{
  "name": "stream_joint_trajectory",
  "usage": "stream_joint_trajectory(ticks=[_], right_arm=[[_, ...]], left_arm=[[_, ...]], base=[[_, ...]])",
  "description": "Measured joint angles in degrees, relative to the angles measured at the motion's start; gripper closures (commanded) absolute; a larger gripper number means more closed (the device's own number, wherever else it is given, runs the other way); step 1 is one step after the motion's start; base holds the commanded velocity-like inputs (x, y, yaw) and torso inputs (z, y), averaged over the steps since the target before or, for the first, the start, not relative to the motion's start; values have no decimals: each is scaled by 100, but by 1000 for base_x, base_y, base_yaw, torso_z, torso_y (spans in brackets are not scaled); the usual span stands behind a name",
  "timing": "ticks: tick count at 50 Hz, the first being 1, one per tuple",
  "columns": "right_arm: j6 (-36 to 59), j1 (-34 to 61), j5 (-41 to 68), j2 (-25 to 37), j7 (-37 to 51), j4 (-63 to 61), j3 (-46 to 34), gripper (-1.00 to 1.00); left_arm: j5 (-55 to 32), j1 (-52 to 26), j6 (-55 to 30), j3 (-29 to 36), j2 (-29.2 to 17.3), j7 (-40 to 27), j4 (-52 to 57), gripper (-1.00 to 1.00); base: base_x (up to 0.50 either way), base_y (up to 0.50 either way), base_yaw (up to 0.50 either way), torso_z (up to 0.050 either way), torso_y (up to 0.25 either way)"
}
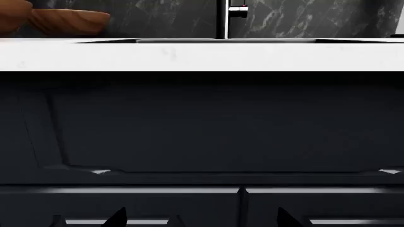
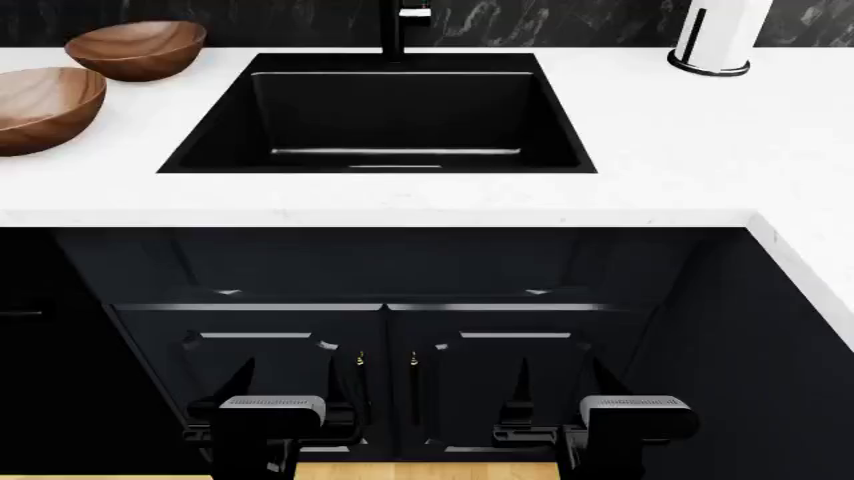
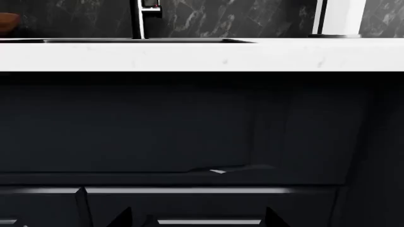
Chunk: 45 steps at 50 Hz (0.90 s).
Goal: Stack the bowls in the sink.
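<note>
Both bowls (image 2: 80, 85) on worktop (image 2: 400, 195) left of sink (image 2: 380, 110); left end effector (image 2: 271, 425) spread wide, empty, low: raise, approach nearer bowl's rim.

Counted: two bowls (image 2: 136, 48) (image 2: 40, 105); one sink (image 2: 380, 160); one faucet (image 2: 400, 25); one white holder (image 2: 717, 35); two cabinet doors (image 2: 254, 385) (image 2: 501, 385).
</note>
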<state>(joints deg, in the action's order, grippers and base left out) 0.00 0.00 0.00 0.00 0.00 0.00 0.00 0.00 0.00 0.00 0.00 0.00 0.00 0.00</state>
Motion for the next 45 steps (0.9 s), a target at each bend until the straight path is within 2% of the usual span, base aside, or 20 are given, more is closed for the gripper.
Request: stream_joint_trajectory(ticks=[11,45], right_arm=[[-106,-45,126,140,131,-16,-141,-100],[-319,-90,291,466,524,-13,-575,-100]], left_arm=[[-131,-4,98,163,-115,-81,-33,-100],[-467,-24,273,571,-456,-331,-108,-100]], base=[[0,52,0,0,0],[0,500,0,0,0]])
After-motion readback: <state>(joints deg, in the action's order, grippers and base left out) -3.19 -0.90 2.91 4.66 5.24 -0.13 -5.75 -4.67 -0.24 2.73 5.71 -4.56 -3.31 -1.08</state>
